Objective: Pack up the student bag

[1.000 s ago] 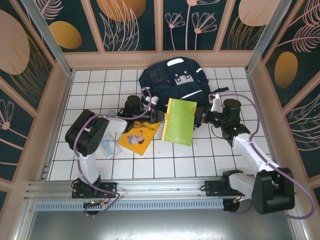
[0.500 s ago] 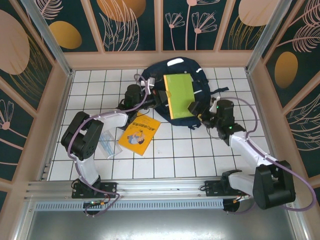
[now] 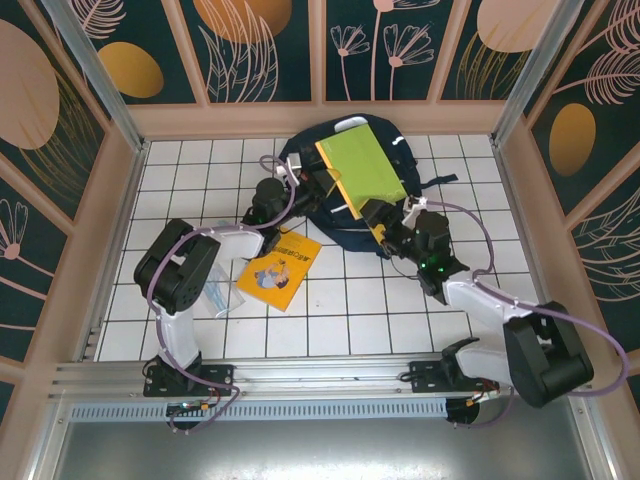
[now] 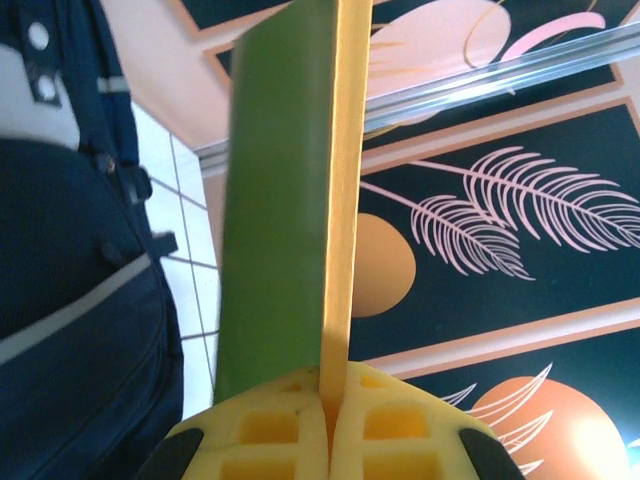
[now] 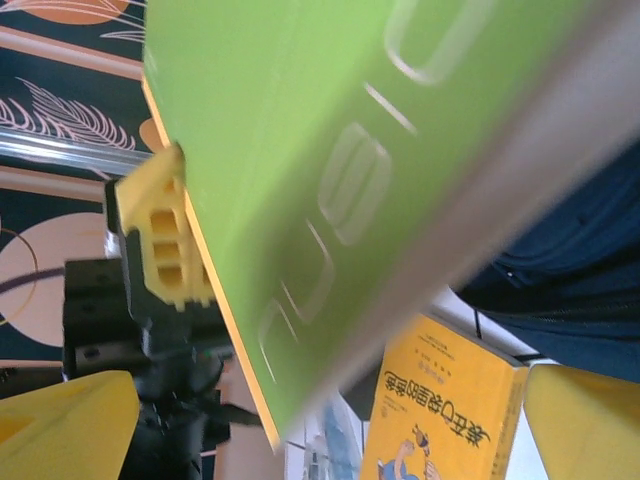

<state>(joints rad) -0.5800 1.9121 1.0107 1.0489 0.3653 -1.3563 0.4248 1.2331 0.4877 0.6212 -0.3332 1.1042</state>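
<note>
The student bag (image 3: 350,190), dark navy with white stripes, lies at the back of the tiled table. A green notebook (image 3: 362,165) with an orange edge hangs tilted over it. My left gripper (image 3: 318,184) is shut on the notebook's left edge. In the left wrist view the yellow pads (image 4: 385,420) of that gripper (image 4: 333,385) pinch the orange edge, with the green cover (image 4: 280,200) standing up and the bag (image 4: 70,300) on the left. My right gripper (image 3: 377,214) is open at the notebook's near corner. In its own view the wide-apart fingers (image 5: 60,420) flank the cover (image 5: 330,150).
A yellow book (image 3: 278,270) lies on the tiles in front of the bag, seen too in the right wrist view (image 5: 440,410). A clear plastic packet (image 3: 215,292) sits by the left arm. Patterned walls (image 3: 320,50) enclose the table on three sides.
The green notebook has moved from over the front edge of the bag to farther back above it and turned. My right gripper has let it go and opened.
</note>
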